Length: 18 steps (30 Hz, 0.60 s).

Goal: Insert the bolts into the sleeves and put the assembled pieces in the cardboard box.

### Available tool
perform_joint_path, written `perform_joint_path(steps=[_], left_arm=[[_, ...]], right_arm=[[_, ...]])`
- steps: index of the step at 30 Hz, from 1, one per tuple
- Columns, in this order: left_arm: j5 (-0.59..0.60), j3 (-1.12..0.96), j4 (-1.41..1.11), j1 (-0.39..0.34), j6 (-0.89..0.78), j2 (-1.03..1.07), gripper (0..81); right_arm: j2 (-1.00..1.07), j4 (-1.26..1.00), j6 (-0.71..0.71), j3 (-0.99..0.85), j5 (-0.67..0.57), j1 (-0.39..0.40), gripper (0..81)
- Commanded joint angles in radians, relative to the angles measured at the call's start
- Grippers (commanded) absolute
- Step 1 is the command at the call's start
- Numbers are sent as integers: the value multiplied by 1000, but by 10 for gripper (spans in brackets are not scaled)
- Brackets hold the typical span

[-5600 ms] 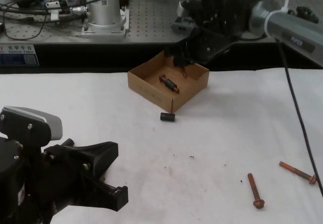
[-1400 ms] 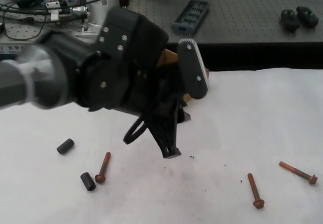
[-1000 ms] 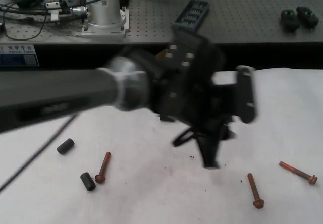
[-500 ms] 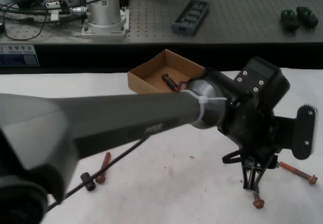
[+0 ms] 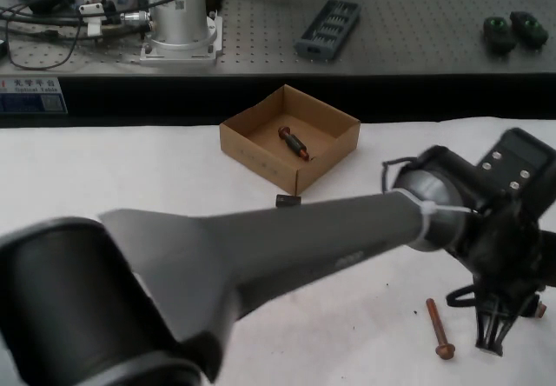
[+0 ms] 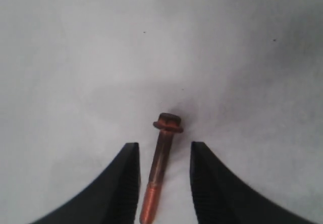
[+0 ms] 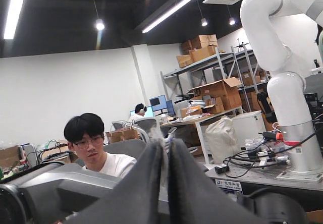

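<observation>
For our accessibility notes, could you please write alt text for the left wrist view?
The left gripper is open, with its two black fingers on either side of a copper-coloured bolt that lies on the white cloth; neither finger touches it. The bolt's flanged head points away from the gripper.

Bench (image 5: 130, 169) evenly bright; soft shadow around bolt (image 6: 157, 168) (ceiling strip lights (image 7: 174, 7) glare overhead).

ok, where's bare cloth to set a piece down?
Free: white cloth left of the cardboard box, and between box and right edge. Crowded: front right, left gripper open over one bolt, second bolt beside it; sleeve before the box.
</observation>
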Motion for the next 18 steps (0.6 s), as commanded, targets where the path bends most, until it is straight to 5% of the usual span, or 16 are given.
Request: perform_joint_path(steps=[1,18], left_arm=[[-35,-99,72,-11,11,71,251],[-91,-100,-36,-11,52,133,230]], right_arm=[[5,-15,2,-10,-3,1,56],[5,-9,2,-10,-3,1,56]])
